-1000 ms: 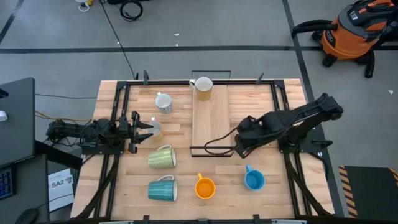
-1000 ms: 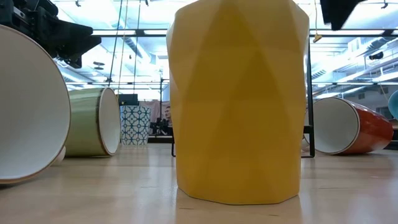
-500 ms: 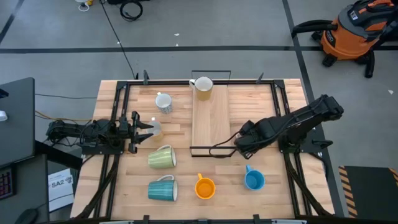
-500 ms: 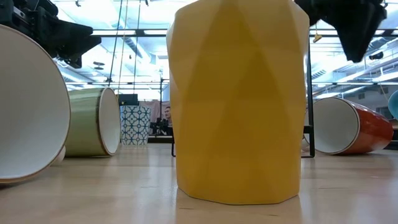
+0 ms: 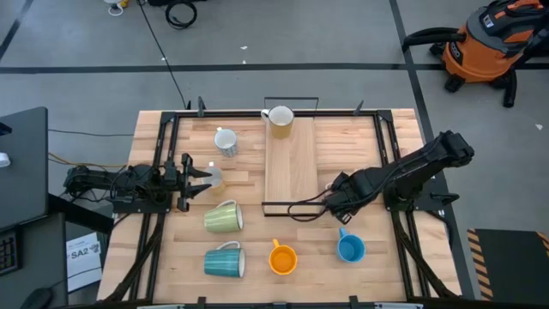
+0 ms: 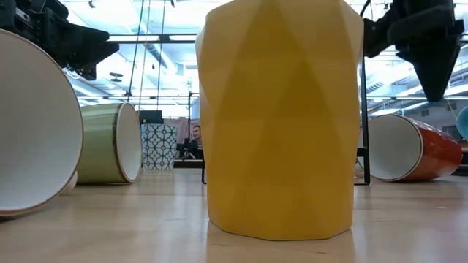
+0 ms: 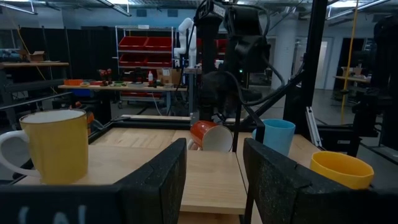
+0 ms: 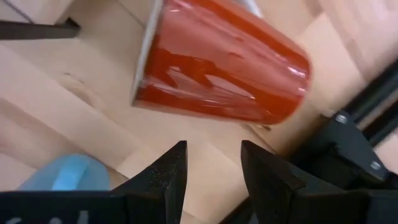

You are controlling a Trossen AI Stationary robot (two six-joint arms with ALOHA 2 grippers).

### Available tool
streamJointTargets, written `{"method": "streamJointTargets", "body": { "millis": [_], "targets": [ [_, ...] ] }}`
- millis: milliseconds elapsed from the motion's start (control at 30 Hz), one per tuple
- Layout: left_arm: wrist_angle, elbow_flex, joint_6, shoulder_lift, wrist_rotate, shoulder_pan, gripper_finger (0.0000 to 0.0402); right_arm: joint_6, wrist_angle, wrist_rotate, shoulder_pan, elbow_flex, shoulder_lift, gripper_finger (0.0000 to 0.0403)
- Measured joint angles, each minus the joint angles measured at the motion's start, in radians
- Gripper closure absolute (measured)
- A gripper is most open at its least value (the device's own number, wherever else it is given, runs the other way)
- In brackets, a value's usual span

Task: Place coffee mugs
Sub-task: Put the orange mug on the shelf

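My right gripper point(image 8: 210, 171) has its two dark fingers parted with a clear gap between them, and nothing sits in that gap; bare wood shows through it. I hold nothing and touch nothing. Just beyond my fingertips lies the red-orange mug point(image 8: 221, 68), tipped on its side on the table, and I judge I hover here to line up on it before closing.

From above, that gripper point(image 5: 336, 204) hangs over the near right corner of the wooden tray point(image 5: 289, 150), where a black frame edges it. The blue mug point(image 5: 350, 249) stands upright just nearer the table's front edge. The orange mug point(image 5: 282, 258) is upright further along the front, with the teal mug point(image 5: 225, 261) and the pale green mug point(image 5: 223, 217) both lying on their sides beyond it.

The tan-yellow mug point(image 5: 280, 119) already stands upright at the tray's far end, which I take as the placing spot. A small white mug point(image 5: 226, 142) sits off the tray nearby.

My left gripper point(image 5: 190, 180) waits at the table's left side, fingers also apart and empty
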Motion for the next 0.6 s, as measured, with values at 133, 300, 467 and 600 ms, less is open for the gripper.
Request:
{"method": "streamJointTargets", "body": {
  "millis": [133, 300, 467, 600],
  "targets": [
    [0.000, 0.000, 0.000, 0.000, 0.000, 0.000, 0.0235, -0.022, 0.055, 0.001, 0.000, -0.038, 0.000, 0.0247],
    [0.000, 0.000, 0.000, 0.000, 0.000, 0.000, 0.0235, -0.019, 0.083, 0.001, -0.002, -0.095, 0.000, 0.0247],
    [0.000, 0.000, -0.001, 0.000, 0.000, 0.000, 0.0235, -0.017, 0.134, 0.002, -0.016, -0.146, 0.000, 0.0247],
    [0.000, 0.000, -0.001, 0.000, 0.000, 0.000, 0.0235, -0.016, 0.151, 0.027, -0.040, -0.168, 0.000, 0.0247]
  ]
}}
